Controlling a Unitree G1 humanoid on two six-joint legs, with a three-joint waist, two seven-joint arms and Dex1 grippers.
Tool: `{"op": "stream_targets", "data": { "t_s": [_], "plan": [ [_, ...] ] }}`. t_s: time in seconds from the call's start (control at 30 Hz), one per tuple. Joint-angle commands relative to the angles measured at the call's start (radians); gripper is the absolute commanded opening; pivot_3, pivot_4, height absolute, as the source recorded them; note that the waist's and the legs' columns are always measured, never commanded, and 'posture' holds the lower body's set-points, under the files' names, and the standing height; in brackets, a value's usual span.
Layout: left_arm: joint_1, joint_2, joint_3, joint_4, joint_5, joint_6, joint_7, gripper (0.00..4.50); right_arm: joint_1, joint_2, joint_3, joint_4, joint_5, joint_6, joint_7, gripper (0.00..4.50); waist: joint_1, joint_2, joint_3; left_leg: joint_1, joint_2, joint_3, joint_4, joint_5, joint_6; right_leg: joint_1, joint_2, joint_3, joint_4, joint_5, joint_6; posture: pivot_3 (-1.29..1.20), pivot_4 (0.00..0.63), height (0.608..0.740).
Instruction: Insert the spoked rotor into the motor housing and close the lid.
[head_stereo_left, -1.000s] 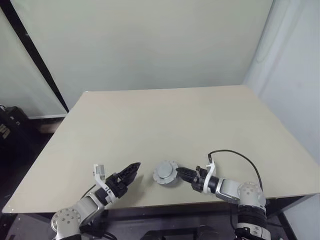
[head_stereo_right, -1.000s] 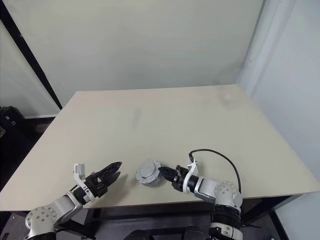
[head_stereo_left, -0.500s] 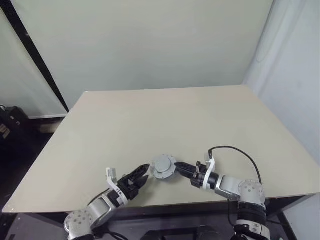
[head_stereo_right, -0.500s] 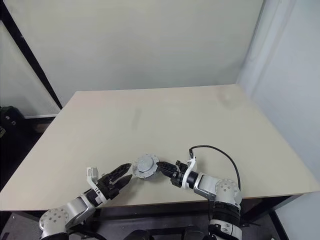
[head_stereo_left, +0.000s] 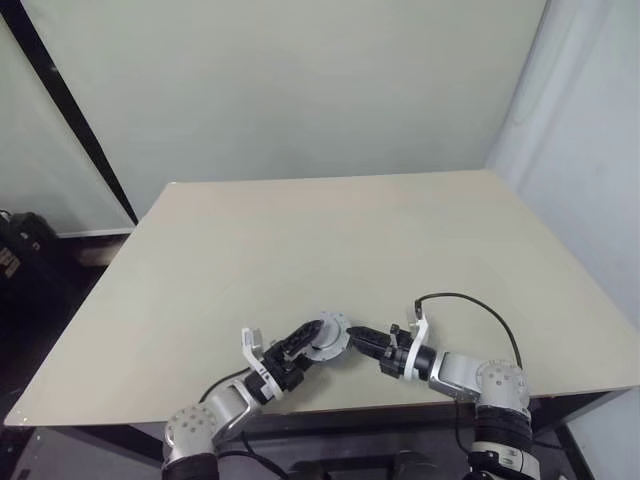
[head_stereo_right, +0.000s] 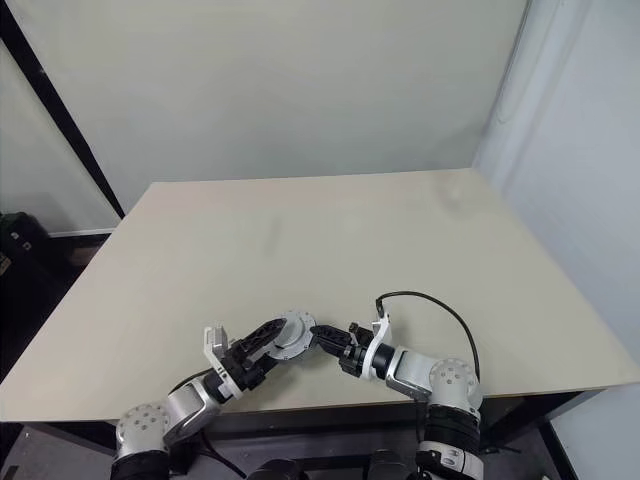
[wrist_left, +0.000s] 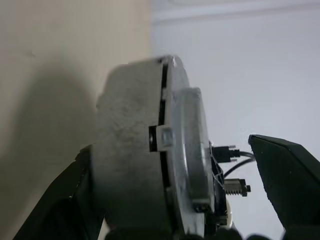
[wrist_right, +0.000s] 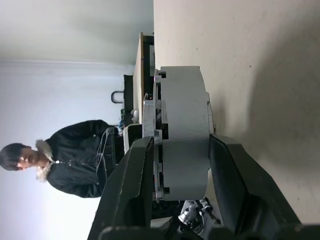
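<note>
motor housing (head_stereo_left: 328, 336) | grey puck, lid (wrist_right: 149, 145) on | near table edge

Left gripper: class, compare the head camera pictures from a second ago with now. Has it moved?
Yes. The left gripper has moved rightward along the table's near edge, up to the grey motor assembly held by the right gripper.

Head cameras look forward and down over the tabletop (head_stereo_left: 330, 240). Wrist cameras sit close to the motor housing (wrist_right: 182, 132), facing it from opposite sides; all views share it.
</note>
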Motion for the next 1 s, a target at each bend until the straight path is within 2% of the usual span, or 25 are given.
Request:
{"op": "stream_targets", "data": {
  "t_s": [0.03, 0.1, 0.23, 0.27, 0.37, 0.47, 0.5, 0.63, 0.7, 0.73, 0.8, 1.0],
  "plan": [
    [-0.019, 0.002, -0.013, -0.002, -0.003, 0.001, -0.012, 4.32, -0.007, 0.029, 0.005, -0.053, 0.069, 0.000, 0.017, 1.38, 0.000, 0.000, 0.000, 0.000, 0.000, 0.000, 0.000, 0.000, 0.000, 0.000, 0.000, 0.000, 0.000, 0.000, 0.000, 0.00, 0.000, 0.740],
    [-0.017, 0.006, -0.019, -0.001, 0.000, 0.003, -0.014, 3.90, -0.006, 0.028, 0.005, -0.054, 0.069, 0.002, 0.016, 1.38, 0.000, 0.000, 0.000, 0.000, 0.000, 0.000, 0.000, 0.000, 0.000, 0.000, 0.000, 0.000, 0.000, 0.000, 0.000, 0.00, 0.000, 0.740],
    [-0.015, 0.007, -0.022, 0.002, -0.001, 0.001, -0.016, 2.51, -0.005, 0.025, 0.009, -0.053, 0.077, 0.002, 0.012, 1.38, 0.000, 0.000, 0.000, 0.000, 0.000, 0.000, 0.000, 0.000, 0.000, 0.000, 0.000, 0.000, 0.000, 0.000, 0.000, 0.00, 0.000, 0.740],
    [-0.014, 0.008, -0.023, 0.002, -0.001, 0.000, -0.018, 2.30, -0.005, 0.024, 0.010, -0.052, 0.079, 0.002, 0.011, 1.38, 0.000, 0.000, 0.000, 0.000, 0.000, 0.000, 0.000, 0.000, 0.000, 0.000, 0.000, 0.000, 0.000, 0.000, 0.000, 0.00, 0.000, 0.740],
    [-0.013, 0.008, -0.027, 0.003, 0.000, -0.001, -0.022, 2.24, -0.007, 0.022, 0.013, -0.050, 0.083, 0.001, 0.008, 1.38, 0.000, 0.000, 0.000, 0.000, 0.000, 0.000, 0.000, 0.000, 0.000, 0.000, 0.000, 0.000, 0.000, 0.000, 0.000, 0.00, 0.000, 0.740],
    [-0.012, 0.003, -0.028, -0.001, 0.007, -0.015, -0.022, 2.24, 0.006, -0.014, 0.089, -0.086, 0.046, -0.037, 0.052, 1.38, 0.000, 0.000, 0.000, 0.000, 0.000, 0.000, 0.000, 0.000, 0.000, 0.000, 0.000, 0.000, 0.000, 0.000, 0.000, 0.00, 0.000, 0.740],
    [-0.012, 0.001, -0.028, -0.002, 0.009, -0.020, -0.021, 2.24, 0.012, -0.026, 0.113, -0.095, 0.036, -0.052, 0.067, 2.10, 0.000, 0.000, 0.000, 0.000, 0.000, 0.000, 0.000, 0.000, 0.000, 0.000, 0.000, 0.000, 0.000, 0.000, 0.000, 0.00, 0.000, 0.740],
    [-0.010, -0.015, -0.018, -0.010, 0.015, -0.061, -0.009, 2.20, 0.035, -0.056, 0.175, -0.128, 0.029, -0.114, 0.119, 3.38, 0.000, 0.000, 0.000, 0.000, 0.000, 0.000, 0.000, 0.000, 0.000, 0.000, 0.000, 0.000, 0.000, 0.000, 0.000, 0.00, 0.000, 0.740],
    [-0.012, -0.022, -0.005, -0.020, 0.011, -0.087, -0.004, 2.20, 0.048, -0.064, 0.204, -0.145, -0.012, -0.209, 0.124, 4.23, 0.000, -0.001, 0.000, 0.000, 0.000, 0.000, 0.000, 0.000, 0.000, 0.000, 0.000, 0.000, 0.000, 0.000, 0.000, 0.00, 0.000, 0.740],
    [-0.012, -0.023, 0.002, -0.030, 0.009, -0.103, -0.004, 2.20, 0.051, -0.065, 0.205, -0.151, -0.023, -0.254, 0.131, 4.48, 0.000, -0.001, 0.001, 0.000, 0.000, 0.000, 0.000, 0.000, 0.000, 0.000, 0.000, 0.000, 0.000, 0.000, 0.000, 0.00, 0.000, 0.740],
    [-0.012, -0.022, 0.008, -0.044, 0.007, -0.127, -0.002, 2.20, 0.057, -0.077, 0.219, -0.158, -0.031, -0.304, 0.153, 4.50, 0.000, -0.001, 0.001, 0.000, 0.000, 0.000, 0.000, 0.000, 0.000, 0.000, 0.000, 0.000, 0.000, 0.000, 0.000, 0.00, 0.000, 0.740],
    [-0.036, 0.007, 0.054, -0.137, 0.017, -0.266, 0.025, 2.20, 0.087, -0.211, 0.412, -0.237, -0.253, -0.610, 0.260, 4.50, 0.000, -0.006, 0.004, 0.000, 0.001, 0.000, 0.000, 0.000, -0.001, 0.000, 0.000, 0.000, -0.001, 0.000, 0.000, 0.00, 0.000, 0.740]
  ]
}}
